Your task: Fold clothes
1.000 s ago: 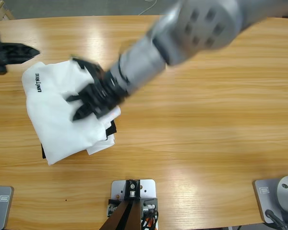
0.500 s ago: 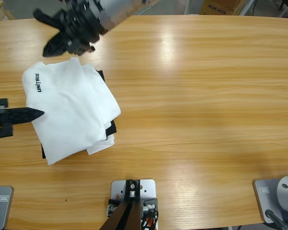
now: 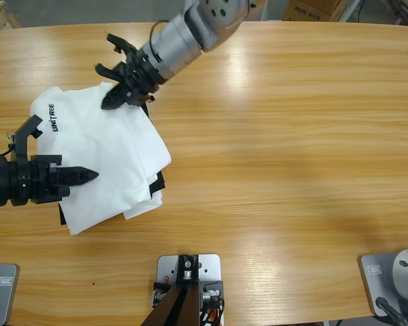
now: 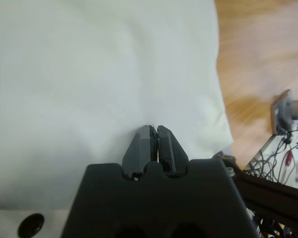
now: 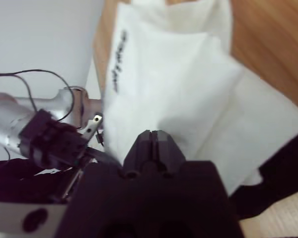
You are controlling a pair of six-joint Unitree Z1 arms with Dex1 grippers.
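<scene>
The clothes are a white T-shirt (image 3: 102,156) with black lettering (image 3: 53,117), lying folded at the table's left on top of a black garment (image 3: 159,182). My left gripper (image 3: 88,174) reaches in from the left edge, shut, its tips hovering over the shirt's near-left part. In the left wrist view the closed jaws point across plain white cloth (image 4: 89,64). My right gripper (image 3: 115,98) comes down from the top, shut, at the shirt's far edge. The right wrist view looks over the shirt (image 5: 179,84) and its lettering (image 5: 118,59).
A smaller white cloth (image 3: 143,207) peeks out under the black garment at the pile's near side. Bare wooden table (image 3: 292,136) stretches to the right. A cardboard box (image 3: 309,9) stands beyond the far edge. The left arm (image 5: 44,139) shows in the right wrist view.
The right gripper left the shirt's middle, swung beyond its far-left corner, and now sits at its far edge. The left gripper moved from the far left towards the near side, then right over the shirt.
</scene>
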